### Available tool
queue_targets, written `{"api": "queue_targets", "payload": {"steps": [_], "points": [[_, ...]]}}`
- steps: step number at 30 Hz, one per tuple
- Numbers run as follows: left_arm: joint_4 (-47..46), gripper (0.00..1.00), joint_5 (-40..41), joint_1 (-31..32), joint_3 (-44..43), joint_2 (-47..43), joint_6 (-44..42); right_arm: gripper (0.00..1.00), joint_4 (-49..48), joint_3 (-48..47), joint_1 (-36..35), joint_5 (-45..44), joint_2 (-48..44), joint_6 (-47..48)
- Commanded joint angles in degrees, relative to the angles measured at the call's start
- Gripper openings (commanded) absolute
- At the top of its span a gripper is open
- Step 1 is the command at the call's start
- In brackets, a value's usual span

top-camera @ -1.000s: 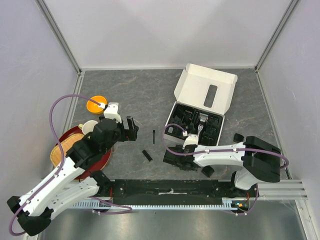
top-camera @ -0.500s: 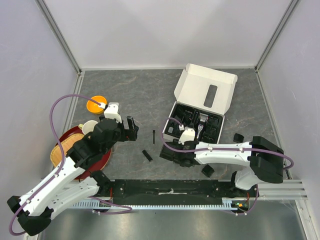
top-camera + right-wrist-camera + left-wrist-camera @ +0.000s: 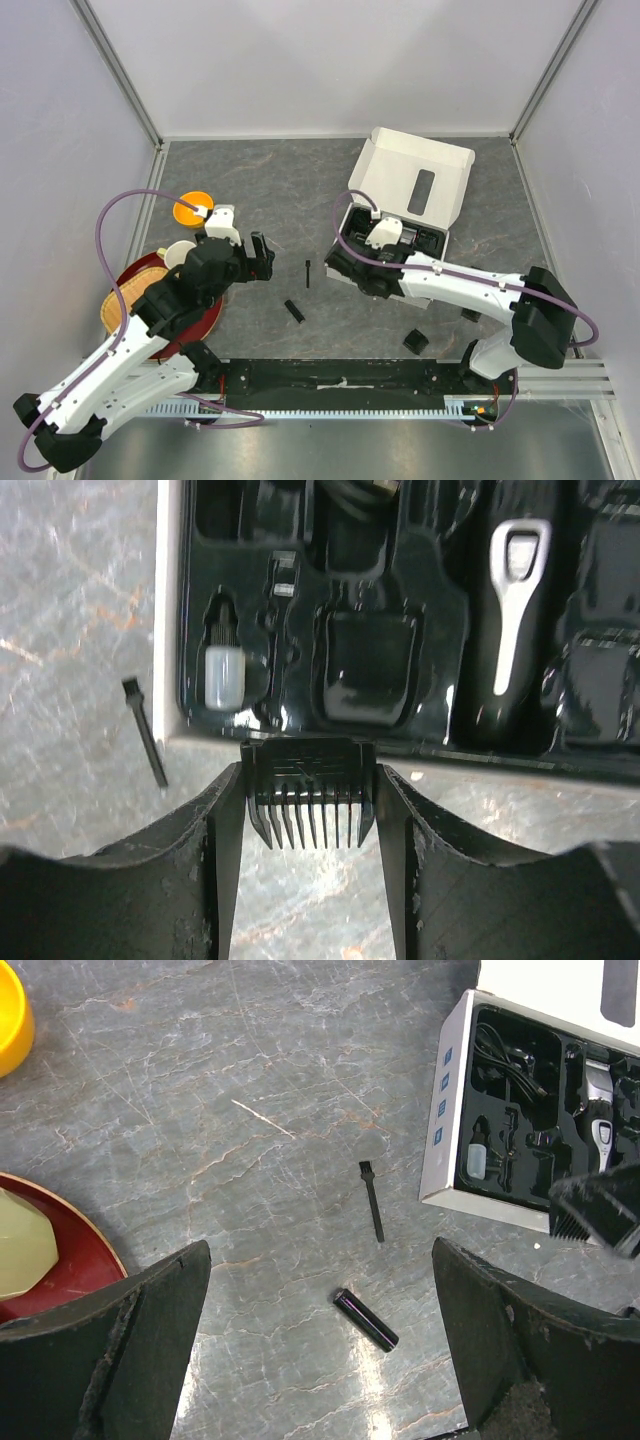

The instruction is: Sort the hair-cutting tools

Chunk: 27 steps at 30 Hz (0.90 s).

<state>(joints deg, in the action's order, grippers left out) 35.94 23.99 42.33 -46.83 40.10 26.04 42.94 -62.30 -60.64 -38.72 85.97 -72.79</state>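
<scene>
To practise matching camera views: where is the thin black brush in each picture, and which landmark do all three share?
Top external: the thin black brush lies near the centre, on the table, left of the white box.
Left wrist: right of centre, left of the box wall.
Right wrist: near the left edge, beside the box wall.
Shared landmark: the white box, always to the brush's right.

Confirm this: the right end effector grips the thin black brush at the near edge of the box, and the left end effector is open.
Wrong on one point. The right end effector grips a black guard comb, not the brush, which lies loose on the table left of the box; the right wrist view shows it. The left end effector is open.
</scene>
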Motion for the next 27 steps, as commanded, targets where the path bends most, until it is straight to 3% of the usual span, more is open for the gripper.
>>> {"api": "queue_targets", "payload": {"steps": [1, 27], "points": [[-0.7, 0.98, 2.1, -0.1, 0.2, -0.5, -0.9, 0.44, 0.0, -4.0, 3.9, -4.3, 0.9, 4.4], [-0.6, 0.98, 0.9, -0.1, 0.1, 1.5, -0.8, 0.47, -5.9, -0.2, 10.0, -4.0, 6.8, 6.7]]}}
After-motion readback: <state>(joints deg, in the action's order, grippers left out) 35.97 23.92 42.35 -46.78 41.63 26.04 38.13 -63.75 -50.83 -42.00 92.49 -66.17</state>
